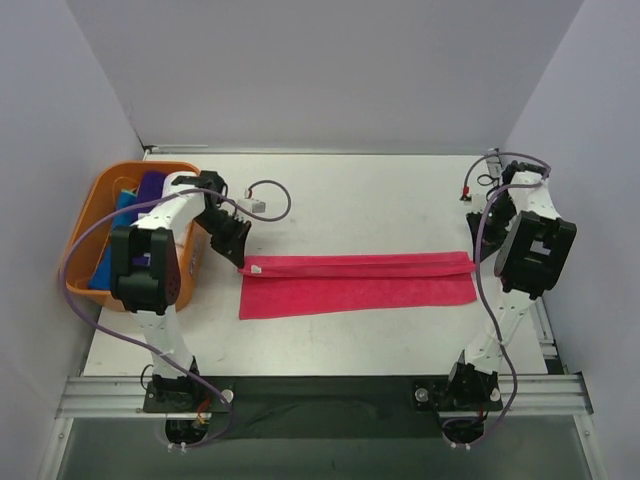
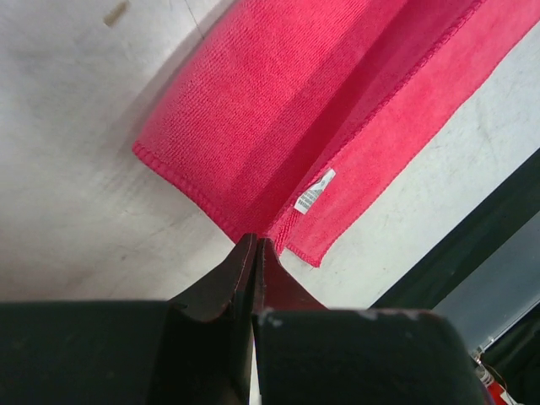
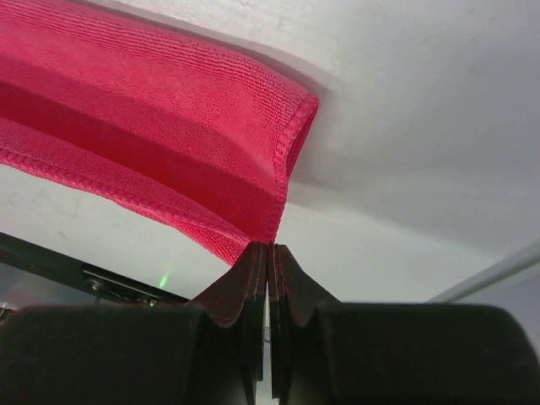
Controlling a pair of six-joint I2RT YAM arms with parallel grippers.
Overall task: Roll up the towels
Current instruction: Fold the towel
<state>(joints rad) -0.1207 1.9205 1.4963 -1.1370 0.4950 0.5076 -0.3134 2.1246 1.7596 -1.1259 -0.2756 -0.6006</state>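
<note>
Pink towel (image 1: 357, 283) lies stretched lengthwise across the middle of the scuffed white table (image 1: 350, 190), with its far edge folded over. I see the left gripper (image 2: 255, 246) clenched on the towel's left end near the label (image 2: 314, 191), and the right gripper (image 3: 268, 249) clenched on its right end. Plain pale walls (image 1: 330, 70) box the table in on three sides, and an orange basket (image 1: 130, 168) holding more towels (image 1: 150, 186) sits at the far left.

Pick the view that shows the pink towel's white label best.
Left wrist: the label lies close and clear at the hem of the pink towel. Top external shows only a pale speck; right wrist shows the other end, no label.
</note>
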